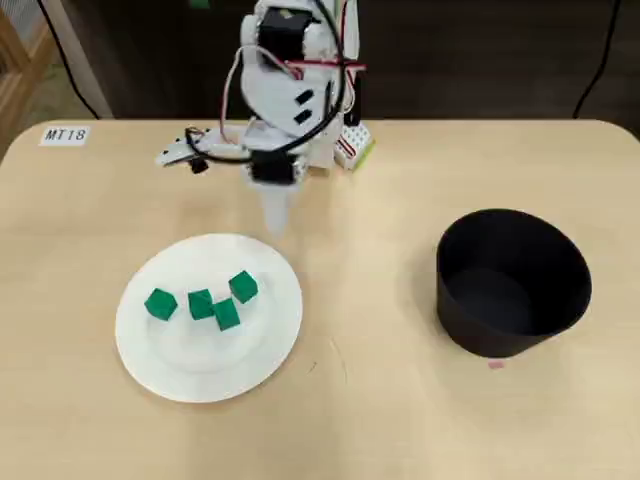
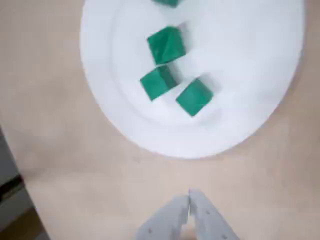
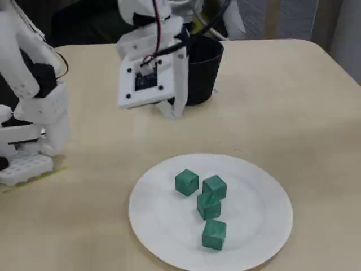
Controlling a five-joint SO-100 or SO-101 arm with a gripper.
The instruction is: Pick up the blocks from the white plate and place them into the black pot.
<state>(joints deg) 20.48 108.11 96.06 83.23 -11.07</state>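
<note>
The tool (image 2: 189, 200) shows at the bottom edge of the wrist view with its two pale fingers pressed together and nothing between them; in the overhead view it hangs pointing down just above the top rim of the white plate (image 1: 150, 350), over bare bench. On that plate, in the lower left of the overhead view, lie all four green blocks (image 1: 226, 314): three clustered near the middle, touching or nearly so, and one (image 1: 160, 304) set a little apart to their left. The black pot (image 1: 512, 282) stands well apart at the right of the overhead view and looks empty, so by my judgement no block has been moved yet and the step in hand is the approach to the first pick. The next move calls for the fingers to part, then for the tool to travel forward over the plate and come down on one block; the lone block looks the easier choice, since the clustered ones leave little room for a finger between them. The bench (image 1: 400, 420) is a pale wood-look top with rounded corners, bearing a small label (image 1: 66, 134) at upper left in the overhead view. Beyond it the room is dark, with cables hanging.
</note>
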